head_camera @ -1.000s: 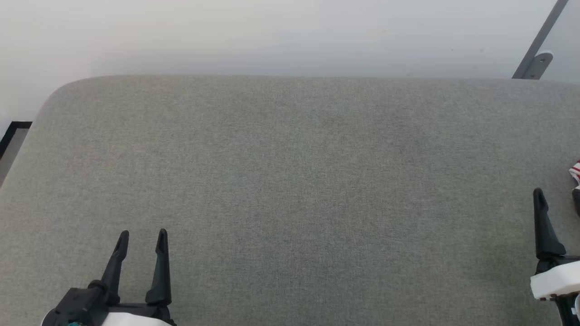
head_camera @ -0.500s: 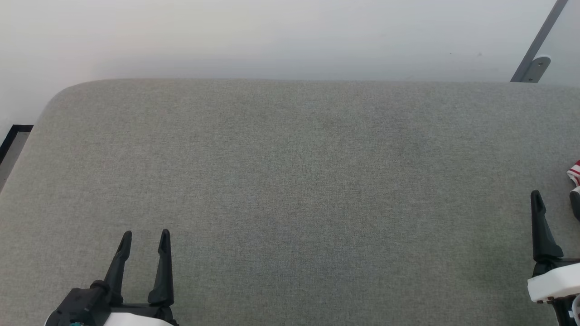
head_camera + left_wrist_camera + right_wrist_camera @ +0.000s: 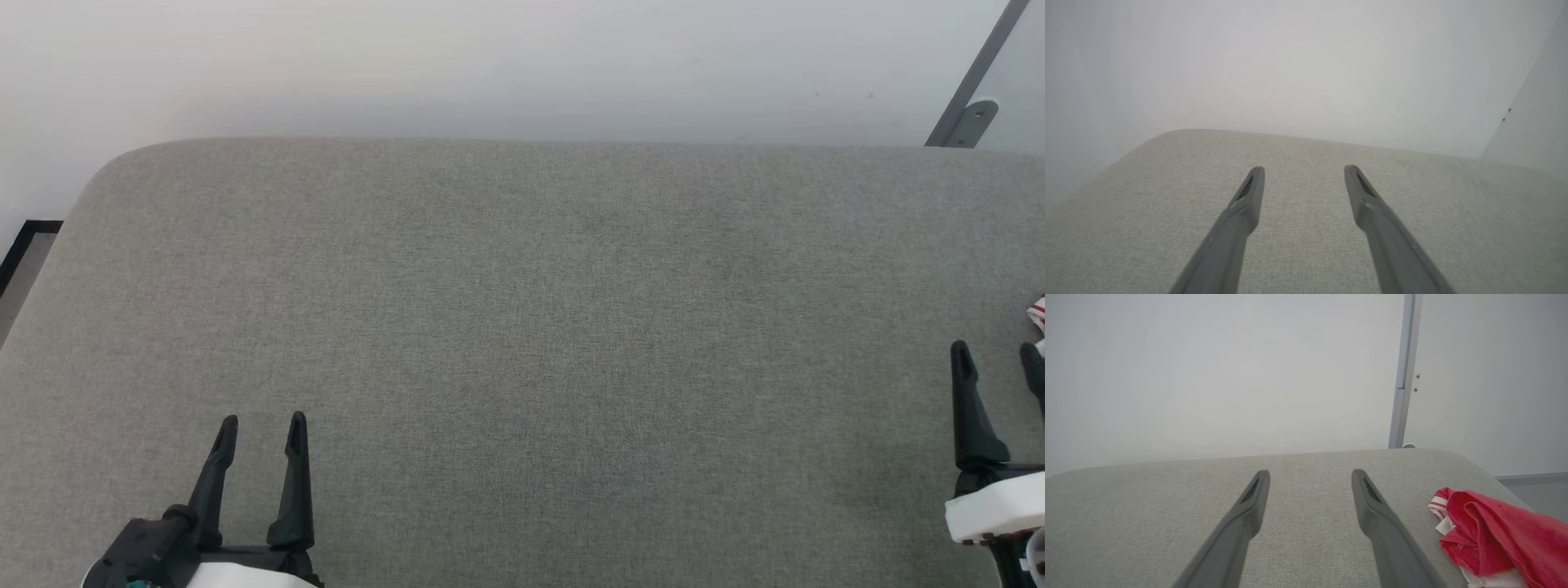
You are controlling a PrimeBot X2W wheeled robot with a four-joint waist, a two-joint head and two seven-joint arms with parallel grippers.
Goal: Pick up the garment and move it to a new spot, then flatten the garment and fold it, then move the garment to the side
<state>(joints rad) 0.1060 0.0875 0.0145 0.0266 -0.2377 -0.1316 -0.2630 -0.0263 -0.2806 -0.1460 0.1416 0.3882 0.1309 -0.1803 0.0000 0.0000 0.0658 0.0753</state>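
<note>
Both my left gripper (image 3: 261, 423) and right gripper (image 3: 998, 358) hover with jaws apart, empty, over the grey padded surface (image 3: 522, 269); the garment (image 3: 1494, 535) lies bunched at its right edge, just beside the right gripper; it looks light, soft, floppy; I'd pinch the raised red fold nearest me.

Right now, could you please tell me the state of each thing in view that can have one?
left gripper: open, holding nothing.
right gripper: open, holding nothing.
garment: crumpled in a heap on the grey padded surface, to the right of the right gripper, apart from its fingers, not held.
</note>
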